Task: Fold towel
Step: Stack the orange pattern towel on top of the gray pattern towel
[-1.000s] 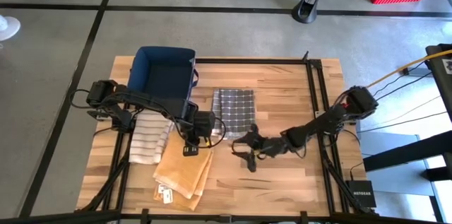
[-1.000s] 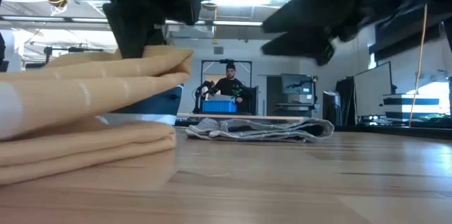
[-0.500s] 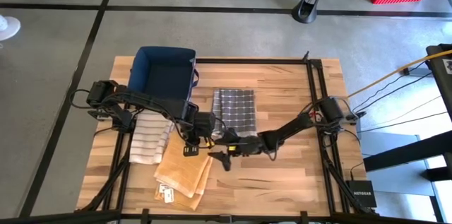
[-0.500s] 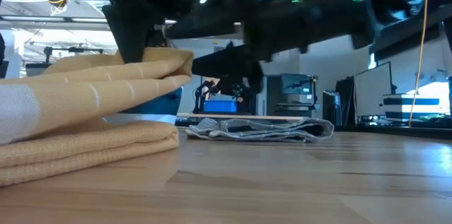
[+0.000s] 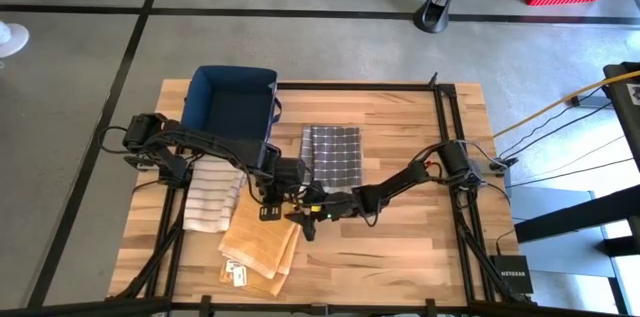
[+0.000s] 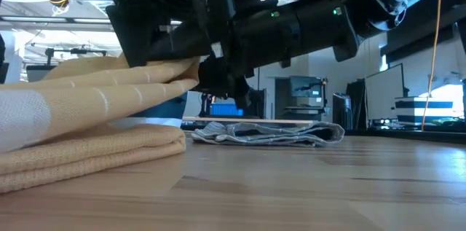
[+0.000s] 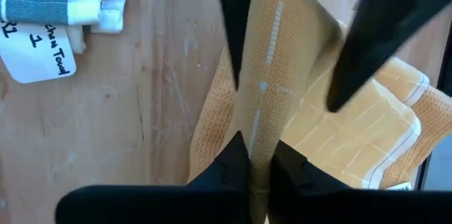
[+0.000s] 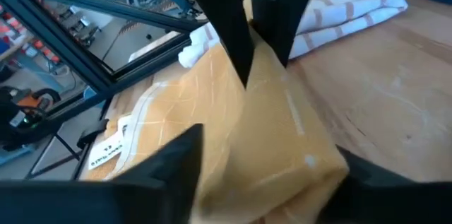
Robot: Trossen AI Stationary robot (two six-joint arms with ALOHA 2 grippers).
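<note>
Nearby, left gripper point(image 5: 272, 200) pinches the yellow towel point(image 5: 258, 242), right gripper point(image 5: 305, 219) open beside it.

Robotics lab: concrete floor point(image 5: 330, 47), monitors point(image 6: 384, 89), another robot bench behind

A white tag point(image 7: 37, 53) lies on the wooden counter point(image 7: 141, 111) in the left wrist view, at about nine o'clock from the yellow towel point(image 7: 275, 104). Its handwriting reads roughly "Towel" with a "1" above it; the rest is cut off. In the high view a black box point(image 5: 511, 275) at four o'clock off the counter carries white lettering too small to read. A tag point(image 8: 107, 150) in the right wrist view is illegible
</note>
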